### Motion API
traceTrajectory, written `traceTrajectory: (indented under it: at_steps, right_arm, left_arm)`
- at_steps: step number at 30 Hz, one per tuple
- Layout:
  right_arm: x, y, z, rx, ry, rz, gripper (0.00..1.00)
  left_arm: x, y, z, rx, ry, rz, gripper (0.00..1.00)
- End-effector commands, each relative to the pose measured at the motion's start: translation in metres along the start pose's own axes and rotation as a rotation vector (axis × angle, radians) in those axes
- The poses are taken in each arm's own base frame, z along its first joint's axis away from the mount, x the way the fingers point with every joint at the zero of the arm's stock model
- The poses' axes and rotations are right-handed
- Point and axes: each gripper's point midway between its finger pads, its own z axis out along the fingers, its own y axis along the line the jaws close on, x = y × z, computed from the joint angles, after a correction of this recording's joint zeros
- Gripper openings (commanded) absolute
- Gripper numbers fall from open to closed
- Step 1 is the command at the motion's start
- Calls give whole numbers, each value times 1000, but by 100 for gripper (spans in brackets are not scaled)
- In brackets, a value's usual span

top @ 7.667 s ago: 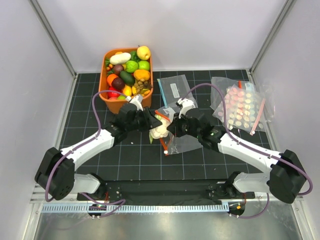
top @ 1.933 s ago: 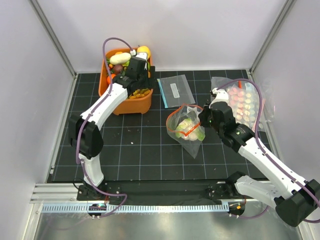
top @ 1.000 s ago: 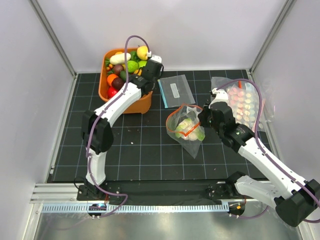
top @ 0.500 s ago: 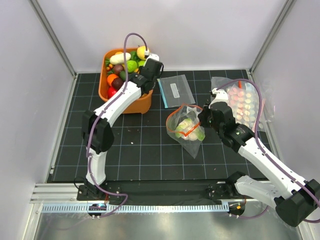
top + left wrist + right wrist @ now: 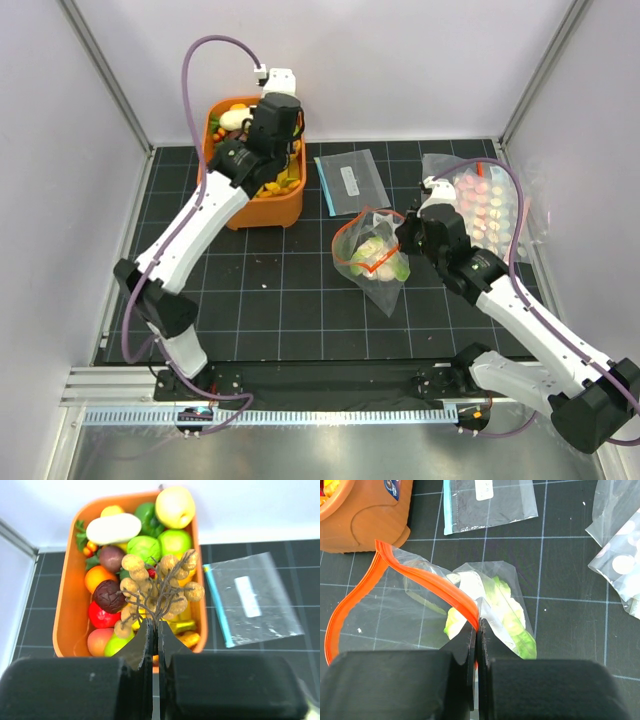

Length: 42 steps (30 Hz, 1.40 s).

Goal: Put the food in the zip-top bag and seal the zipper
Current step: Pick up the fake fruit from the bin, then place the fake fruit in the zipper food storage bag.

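Note:
My left gripper (image 5: 155, 625) is shut on the brown stem of a cluster of tan balls (image 5: 160, 582) and holds it above the orange bin (image 5: 70, 605); in the top view this gripper (image 5: 262, 150) is over the bin (image 5: 225, 208). My right gripper (image 5: 476, 622) is shut on the orange-red zipper (image 5: 422, 577) of the clear zip-top bag (image 5: 420, 615) and holds its mouth open. A white-and-green cauliflower (image 5: 495, 605) lies inside the bag (image 5: 375, 262). In the top view the right gripper (image 5: 405, 235) is at the bag's right rim.
The bin holds several toy fruits and vegetables, among them a green lime (image 5: 175, 542) and a yellow apple (image 5: 174, 506). A flat clear bag with a blue edge (image 5: 350, 180) lies right of the bin. A bag of pink discs (image 5: 485, 210) lies at the far right.
My left arm has risen over the bin and lifted the cluster of tan balls by its stem. The right gripper and the bag have moved to the right and a little up.

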Motion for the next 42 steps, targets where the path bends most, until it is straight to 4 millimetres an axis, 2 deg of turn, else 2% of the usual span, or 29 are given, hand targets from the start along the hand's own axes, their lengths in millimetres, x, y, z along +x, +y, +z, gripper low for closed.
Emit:
traceTrajectory:
  at_steps: [1, 2, 7, 8, 9, 10, 11, 13, 14, 15, 18, 19, 20, 22, 26, 27, 28, 30, 35, 40, 42]
  right_arm:
    - [-11, 4, 0, -20, -44, 12, 1]
    - [-10, 5, 0, -24, -44, 12, 1]
    - [-12, 7, -1, -35, -50, 15, 1]
    - [-11, 7, -2, -38, -51, 15, 1]
    - [-13, 7, -3, -40, -58, 17, 1]
    - [-13, 8, -3, -44, -59, 17, 1]
    - [-13, 8, -4, -46, -60, 17, 1]
    - [-14, 8, -4, -48, -69, 21, 1]
    - [-14, 7, -4, -48, -71, 22, 1]
    - [-14, 8, -5, -52, -70, 23, 1]
    - [-14, 9, -4, -54, -73, 23, 1]
    - [-14, 8, -4, -52, -70, 23, 1]
    - [-14, 9, -4, -57, -69, 23, 1]
    - [-13, 11, -4, -66, -67, 24, 1]
    - [-12, 14, -4, -80, -64, 27, 1]
    - [-13, 14, -3, -81, -66, 28, 1]
    - [-12, 14, -3, -84, -65, 31, 1]
    - [-12, 15, -3, -89, -64, 33, 1]
    - [-16, 14, -9, -96, -94, 51, 1]
    - [-23, 13, -18, -109, -143, 73, 1]
    - [-24, 14, -19, -114, -151, 78, 1]
  left_arm:
    - [-35, 9, -39, 17, -85, -70, 0]
    - [-41, 12, -50, 33, -100, -102, 0]
    - [-45, 8, -93, 145, -123, -218, 0]
    - [-31, 3, -94, 163, -102, -222, 0]
    - [-38, 9, -113, 204, -132, -299, 0]
    - [-36, 3, -121, 262, -132, -324, 0]
    - [-24, -6, -119, 298, -127, -346, 0]
    - [-30, -11, -144, 409, -153, -430, 0]
    - [-22, -16, -146, 441, -147, -445, 0]
    - [-24, -18, -157, 486, -150, -481, 0]
    - [-13, -39, -176, 624, -110, -494, 0]
    - [-15, -40, -186, 664, -111, -518, 0]
    - [-5, -50, -192, 721, -80, -511, 0]
    - [-4, -53, -205, 779, -72, -529, 0]
    - [21, -71, -222, 906, 13, -516, 0]
    - [24, -78, -233, 985, 32, -511, 0]
    - [17, -82, -240, 1037, -2, -530, 0]
    - [26, -90, -251, 1129, 13, -555, 0]
    - [35, -100, -257, 1212, 22, -577, 0]
    - [52, -108, -249, 1219, 49, -616, 0]
    - [52, -112, -245, 1223, 33, -625, 0]
